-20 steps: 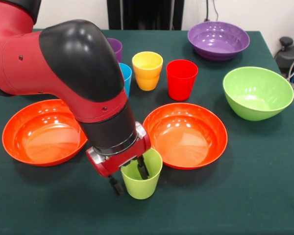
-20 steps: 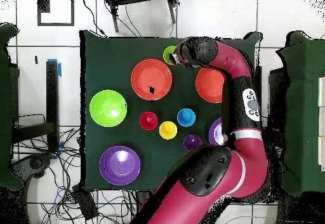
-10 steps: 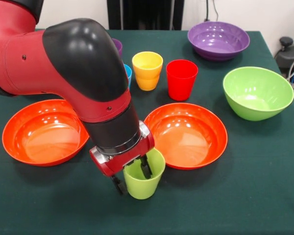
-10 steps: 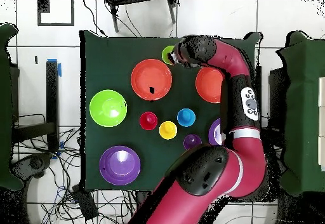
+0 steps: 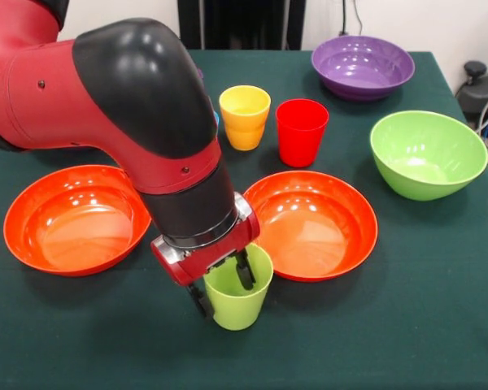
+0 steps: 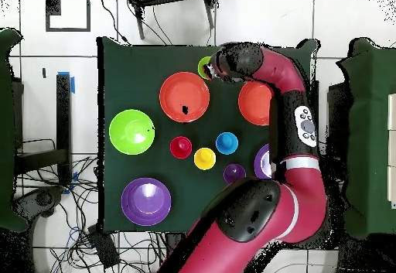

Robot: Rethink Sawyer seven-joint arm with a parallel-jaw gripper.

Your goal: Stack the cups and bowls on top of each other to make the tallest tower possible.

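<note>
1. The tool (image 5: pixel 222 286) straddles the wall of the light green cup (image 5: pixel 237 290), one finger inside and one outside.
2. The cup stands on the bench (image 5: pixel 407 325), between two orange bowls (image 5: pixel 311 223).

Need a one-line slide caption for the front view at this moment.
Sawyer's gripper straddles the wall of the light green cup, between two orange bowls.

The arm (image 5: pixel 106 106) is showing glossy red shells, a rounded black elbow cover, a black wrist, a silver ring and small screws.
</note>
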